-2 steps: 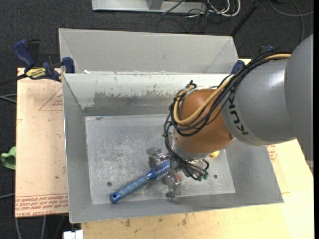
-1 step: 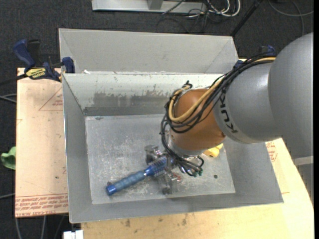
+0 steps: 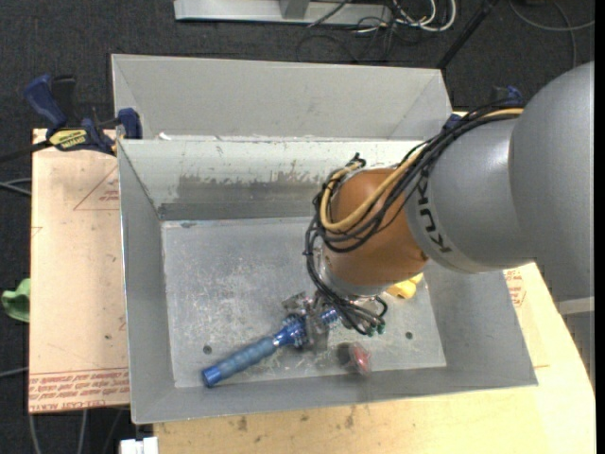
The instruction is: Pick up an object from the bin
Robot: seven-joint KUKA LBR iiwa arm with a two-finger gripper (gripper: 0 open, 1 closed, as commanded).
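My gripper [image 3: 310,322] is low over the bin floor, just right of the middle near the front. A long blue rod-shaped thing [image 3: 244,357] lies slanted on the floor, running from the front left up to the gripper. Its right end sits at the gripper's tip, with bits of blue showing among the metal parts there. A small pinkish-red thing [image 3: 358,357] lies on the floor just to the gripper's right and front, apart from it. A yellow thing [image 3: 409,288] peeks out at the right, partly hidden behind the arm's wrist.
The arm's grey body and its orange wrist cover with cables hang over the right half of the bin. The bin's sloped walls rise at the left and back. Bare scuffed floor lies to the gripper's left and behind it.
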